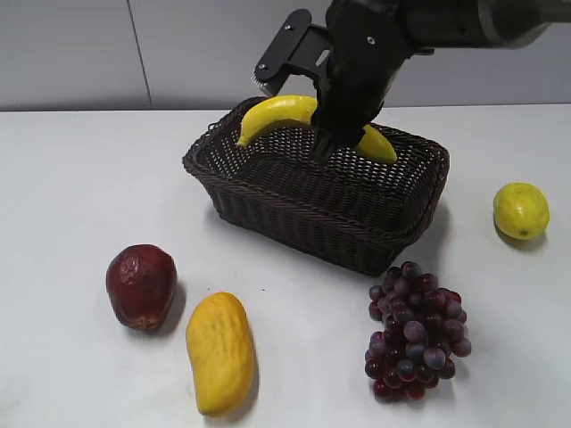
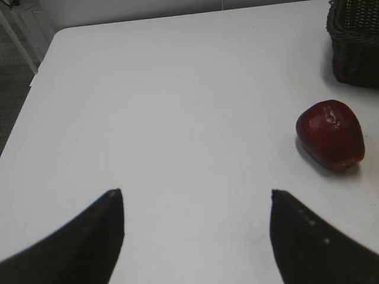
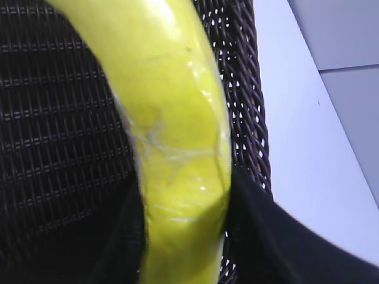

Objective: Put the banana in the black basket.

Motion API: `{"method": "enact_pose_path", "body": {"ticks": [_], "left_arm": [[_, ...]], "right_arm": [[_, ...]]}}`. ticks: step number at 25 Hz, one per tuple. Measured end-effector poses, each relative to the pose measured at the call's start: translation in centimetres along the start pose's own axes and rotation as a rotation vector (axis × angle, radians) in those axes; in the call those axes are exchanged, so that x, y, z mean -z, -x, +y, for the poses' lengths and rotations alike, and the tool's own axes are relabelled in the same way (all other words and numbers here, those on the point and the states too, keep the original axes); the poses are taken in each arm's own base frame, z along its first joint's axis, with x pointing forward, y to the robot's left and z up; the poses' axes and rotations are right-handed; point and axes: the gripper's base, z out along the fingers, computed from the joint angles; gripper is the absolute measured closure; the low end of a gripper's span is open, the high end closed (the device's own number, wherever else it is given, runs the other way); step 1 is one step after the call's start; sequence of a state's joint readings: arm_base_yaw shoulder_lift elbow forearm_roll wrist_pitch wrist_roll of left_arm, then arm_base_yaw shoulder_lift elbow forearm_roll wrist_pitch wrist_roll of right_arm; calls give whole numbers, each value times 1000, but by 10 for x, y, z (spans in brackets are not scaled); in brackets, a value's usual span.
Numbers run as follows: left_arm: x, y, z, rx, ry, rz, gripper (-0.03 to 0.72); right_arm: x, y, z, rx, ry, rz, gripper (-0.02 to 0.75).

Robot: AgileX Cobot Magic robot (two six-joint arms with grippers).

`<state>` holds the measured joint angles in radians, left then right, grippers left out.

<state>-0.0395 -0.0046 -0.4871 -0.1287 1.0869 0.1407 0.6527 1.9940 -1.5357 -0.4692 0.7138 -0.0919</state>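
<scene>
My right gripper [image 1: 328,134] is shut on the bright-yellow banana [image 1: 278,113] and holds it over the back part of the black basket [image 1: 268,192]. The banana's ends stick out left and right of the fingers. In the right wrist view the banana [image 3: 172,118] sits between the two dark fingers [image 3: 183,225] with the basket's woven floor and rim [image 3: 243,94] right behind it. My left gripper [image 2: 197,204] is open and empty over bare white table; it is out of the exterior view.
A dark red fruit [image 1: 141,286] and a yellow mango [image 1: 220,352] lie front left of the basket, purple grapes [image 1: 415,331] front right, a lemon [image 1: 521,210] at the right. The red fruit [image 2: 330,135] and a basket corner [image 2: 355,41] show in the left wrist view.
</scene>
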Motion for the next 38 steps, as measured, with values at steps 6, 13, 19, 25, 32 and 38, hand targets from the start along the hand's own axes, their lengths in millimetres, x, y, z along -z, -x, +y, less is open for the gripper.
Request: {"method": "enact_pose_path", "body": {"ticks": [6, 13, 19, 25, 32, 38], "left_arm": [[0, 0, 0, 0, 0, 0, 119], [0, 0, 0, 0, 0, 0, 119], [0, 0, 0, 0, 0, 0, 119], [0, 0, 0, 0, 0, 0, 119], [0, 0, 0, 0, 0, 0, 119], [0, 0, 0, 0, 0, 0, 119]], "right_arm": [[0, 0, 0, 1, 1, 1, 216], [0, -4, 0, -41, 4, 46, 122], [7, -13, -9, -190, 1, 188, 130], [20, -24, -45, -356, 94, 285, 142], [38, -52, -86, -570, 241, 277, 143], [64, -89, -134, -750, 224, 241, 143]]}}
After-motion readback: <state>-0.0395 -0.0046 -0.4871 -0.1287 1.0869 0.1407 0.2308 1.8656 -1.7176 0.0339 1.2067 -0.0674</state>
